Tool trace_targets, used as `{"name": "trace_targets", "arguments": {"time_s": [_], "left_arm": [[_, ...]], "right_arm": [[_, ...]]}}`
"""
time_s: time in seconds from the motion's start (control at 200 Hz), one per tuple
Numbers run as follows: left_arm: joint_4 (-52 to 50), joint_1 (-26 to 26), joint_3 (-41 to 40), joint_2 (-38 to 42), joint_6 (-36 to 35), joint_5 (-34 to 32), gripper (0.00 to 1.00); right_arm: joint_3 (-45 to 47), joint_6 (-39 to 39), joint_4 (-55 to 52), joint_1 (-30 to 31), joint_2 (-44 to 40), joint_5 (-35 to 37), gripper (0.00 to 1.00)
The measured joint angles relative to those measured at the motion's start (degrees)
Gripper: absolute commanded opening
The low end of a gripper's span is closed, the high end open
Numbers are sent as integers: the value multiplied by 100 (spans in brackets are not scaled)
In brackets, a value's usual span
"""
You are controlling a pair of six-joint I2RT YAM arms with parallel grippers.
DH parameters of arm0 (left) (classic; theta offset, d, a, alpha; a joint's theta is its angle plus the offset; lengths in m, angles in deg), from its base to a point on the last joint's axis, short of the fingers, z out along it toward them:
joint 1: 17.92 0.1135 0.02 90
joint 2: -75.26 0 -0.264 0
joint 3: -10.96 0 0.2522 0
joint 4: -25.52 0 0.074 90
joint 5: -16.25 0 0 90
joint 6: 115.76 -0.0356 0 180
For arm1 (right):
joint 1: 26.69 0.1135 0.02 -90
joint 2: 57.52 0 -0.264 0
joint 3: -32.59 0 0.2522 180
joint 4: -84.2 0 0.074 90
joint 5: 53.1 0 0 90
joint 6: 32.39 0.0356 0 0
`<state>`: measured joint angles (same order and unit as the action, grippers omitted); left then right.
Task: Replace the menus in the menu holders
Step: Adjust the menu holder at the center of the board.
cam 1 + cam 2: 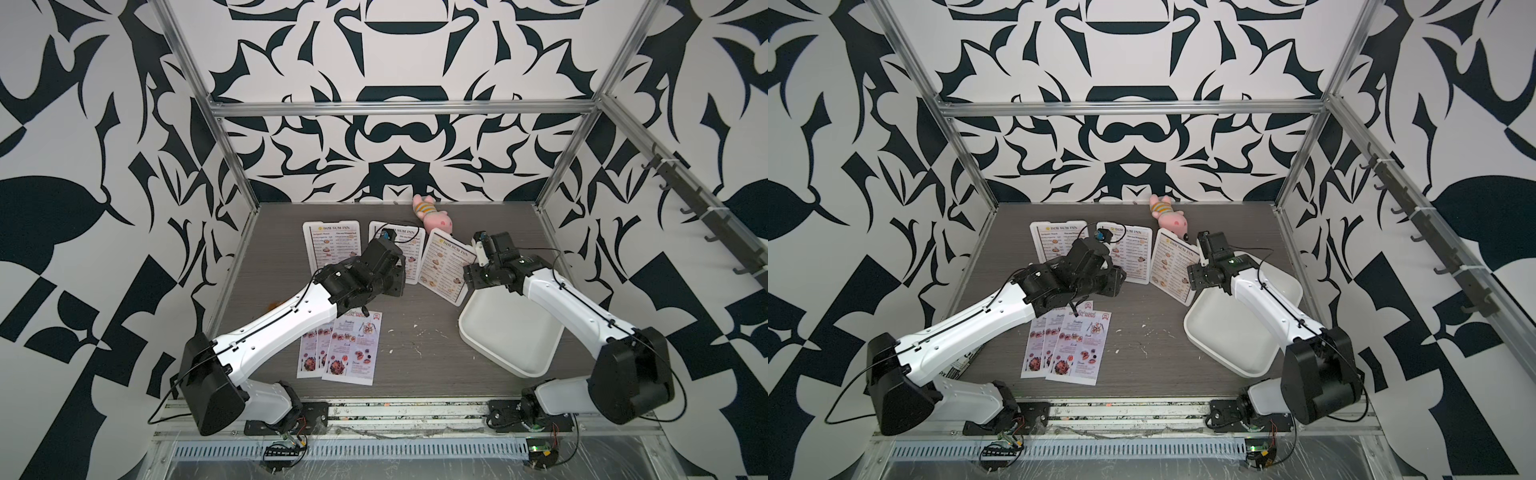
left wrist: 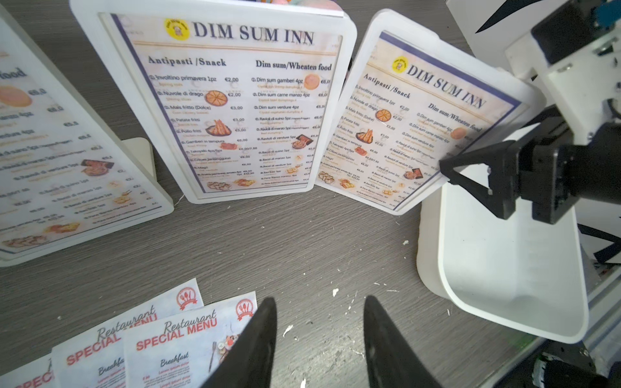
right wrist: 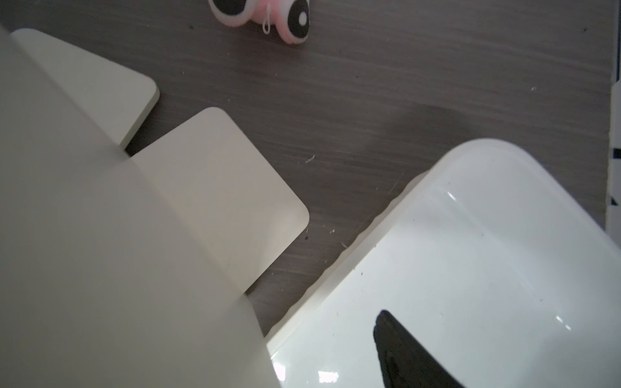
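- Three white menu holders [image 2: 92,40] stand in a row at the far side of the grey table [image 1: 415,353], each showing a "DIM SUM INN" menu [image 2: 235,111]. The right-hand holder [image 2: 391,22] sits angled, its lower corner touching or just beside the white tray [image 1: 511,336]; which cannot be told.
- Three "SPECIAL MENU" sheets [image 1: 349,349] lie fanned and overlapping nearer the front, partly beneath the left arm.
- The left gripper [image 2: 319,302] hovers between the sheets and the holders, fingers spread, nothing between them.
- The right gripper [image 2: 453,173] is at the outer side edge of the right-hand holder. One finger shows behind the frame and the other in front of it, but a firm clamp cannot be confirmed.
- The sheets look thin, light and floppy; lying flat, they likely need a free corner or overhanging edge to pinch.
- The holders look stiff but light, apt to skid or tip; the side rim seems the place to steady one while its menu is drawn out.
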<state>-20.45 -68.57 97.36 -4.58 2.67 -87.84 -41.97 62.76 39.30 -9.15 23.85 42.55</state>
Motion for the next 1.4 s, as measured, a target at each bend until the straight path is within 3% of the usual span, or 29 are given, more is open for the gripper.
{"name": "trace_targets", "arguments": {"time_s": [0.325,0.61,0.77,1.015,1.4], "left_arm": [[-20,0,216,-345,-46,13,45],[450,0,57,-940,83,223,30],[1154,0,-46,-1628,269,105,29],[1672,42,623,-2776,227,-492,27],[1991,299,1241,-3254,17,-719,27]], "right_arm": [[-693,-289,308,-448,767,107,77],[-1047,-267,365,-586,765,68,72],[-918,227,391,-409,319,107,68],[-323,997,308,33,-789,308,64],[140,1519,267,111,-990,291,63]]}}
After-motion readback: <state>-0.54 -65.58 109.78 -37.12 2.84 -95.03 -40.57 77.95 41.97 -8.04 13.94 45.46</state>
